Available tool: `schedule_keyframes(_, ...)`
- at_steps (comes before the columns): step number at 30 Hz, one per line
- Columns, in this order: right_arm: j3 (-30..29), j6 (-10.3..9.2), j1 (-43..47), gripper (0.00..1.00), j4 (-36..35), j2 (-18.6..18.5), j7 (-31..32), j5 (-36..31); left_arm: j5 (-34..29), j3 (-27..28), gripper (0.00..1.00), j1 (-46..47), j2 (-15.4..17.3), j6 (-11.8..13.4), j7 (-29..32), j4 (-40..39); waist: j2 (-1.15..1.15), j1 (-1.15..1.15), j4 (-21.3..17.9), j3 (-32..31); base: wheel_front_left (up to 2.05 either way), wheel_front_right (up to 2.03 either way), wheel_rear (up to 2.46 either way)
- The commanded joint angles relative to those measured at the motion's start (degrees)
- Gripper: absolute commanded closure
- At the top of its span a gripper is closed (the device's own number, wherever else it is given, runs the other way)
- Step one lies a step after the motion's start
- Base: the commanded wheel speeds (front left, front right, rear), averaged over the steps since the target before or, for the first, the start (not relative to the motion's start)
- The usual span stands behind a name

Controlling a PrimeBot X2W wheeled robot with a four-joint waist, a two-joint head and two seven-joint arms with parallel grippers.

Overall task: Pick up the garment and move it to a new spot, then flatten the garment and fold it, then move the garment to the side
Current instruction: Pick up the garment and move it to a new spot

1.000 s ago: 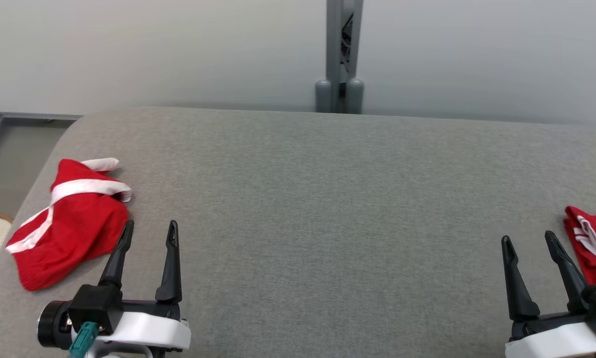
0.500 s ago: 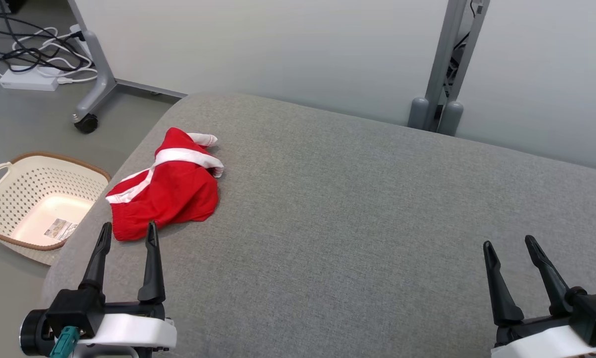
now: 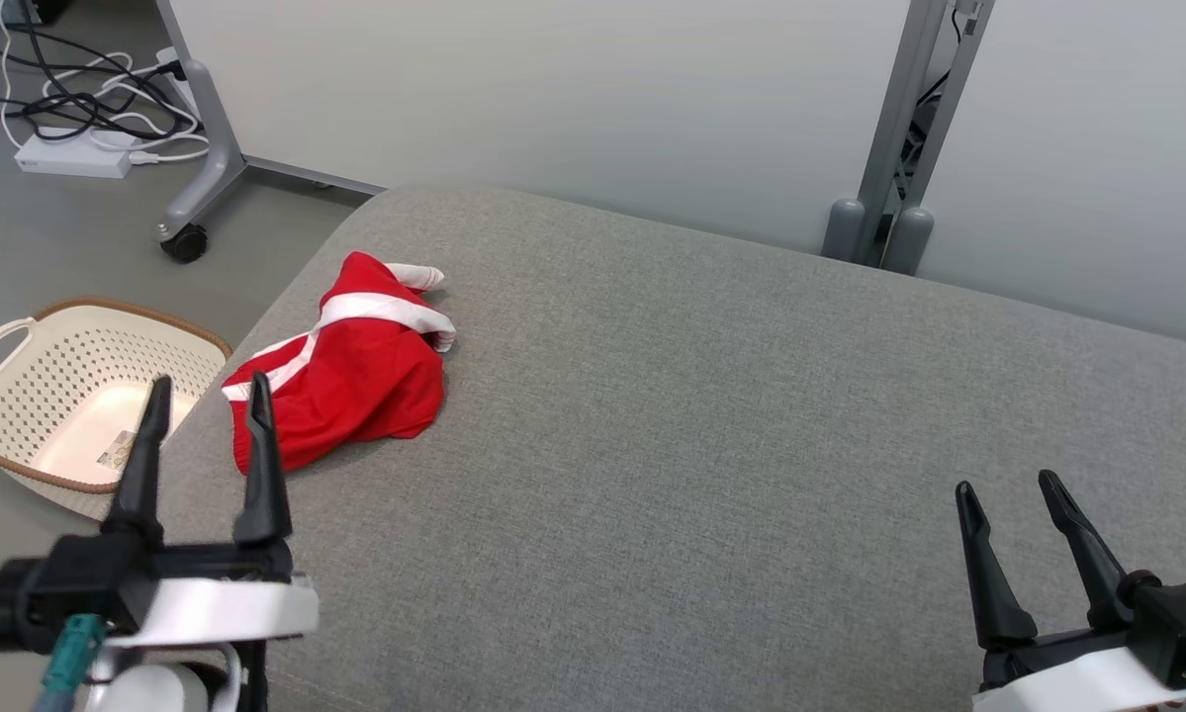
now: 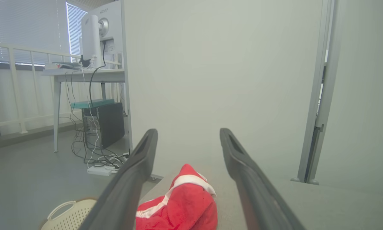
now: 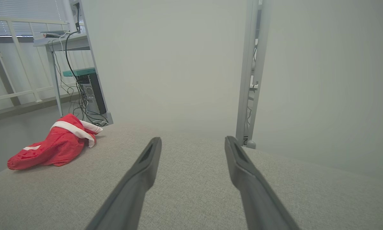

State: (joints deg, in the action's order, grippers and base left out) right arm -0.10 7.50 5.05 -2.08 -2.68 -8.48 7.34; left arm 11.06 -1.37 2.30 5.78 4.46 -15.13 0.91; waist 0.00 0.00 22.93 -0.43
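Nothing looks done: the crumpled red, white-trimmed garment lies on the grey fabric desk just ahead of the wide, empty left end effector (the right end effector gapes empty, well apart).

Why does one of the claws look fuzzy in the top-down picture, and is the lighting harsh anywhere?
Head view: the left gripper is smeared, the right gripper crisp; the garment casts only a soft shadow, and the inside of the basket glows bright. Left wrist view: the near fingers look soft, and the window is glaring.
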Motion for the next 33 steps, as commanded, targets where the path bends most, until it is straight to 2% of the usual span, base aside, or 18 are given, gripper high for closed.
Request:
schedule_keyframes(1, -0.2, -0.02, 0.1, 0.0, -0.3, -0.3, 0.2, 0.2, -0.5, 0.7, 0.0, 2.1, 0.9, 0.4, -0.1, -1.3, 0.0, 0.0, -0.3, 0.2, 0.0, 0.0, 0.0)
schedule_keyframes(7, -0.7, -0.03, 0.0, 0.0, -1.7, -0.3, 1.0, -1.0, 1.3, 3.5, 0.0, 12.3, 4.6, -0.5, 3.3, -4.7, 0.0, 0.0, -1.5, 2.1, 0.0, 0.0, 0.0)
schedule_keyframes(11, -1.3, -0.02, -0.7, 0.0, -3.1, -0.3, 1.8, -2.2, 3.0, 4.9, 0.0, 20.8, 7.6, -1.7, 8.2, -1.0, 0.0, 0.0, -2.6, 4.6, 0.0, 0.0, 0.0)
schedule_keyframes(14, -1.1, -0.02, -1.8, 0.0, -4.2, -0.3, 2.3, -2.9, 5.1, 5.9, 0.0, 26.5, 9.7, -2.9, 11.9, 5.9, 0.0, 0.0, -3.9, 7.0, 0.0, 0.0, 0.0)
schedule_keyframes(20, -0.9, -0.02, -3.9, 0.0, -5.6, -0.4, 3.3, -4.0, 8.1, 7.3, 0.0, 33.4, 12.9, -4.5, 18.1, 26.7, 0.0, 0.0, -6.1, 11.8, 0.0, 0.0, 0.0)
schedule_keyframes(25, -1.3, -0.02, -5.0, 0.0, -6.6, -1.2, 4.2, -4.3, 12.0, 8.6, 0.0, 35.4, 12.7, -6.7, 22.0, 42.4, 0.0, 0.0, -7.0, 14.8, 0.0, 0.0, 0.0)
schedule_keyframes(33, -1.1, -0.02, -6.4, 0.0, -8.1, -2.9, 5.4, -4.2, 17.0, 10.7, 0.0, 36.9, 12.1, -9.6, 25.4, 58.9, 0.0, 0.0, -7.7, 18.0, 0.0, 0.0, 0.0)
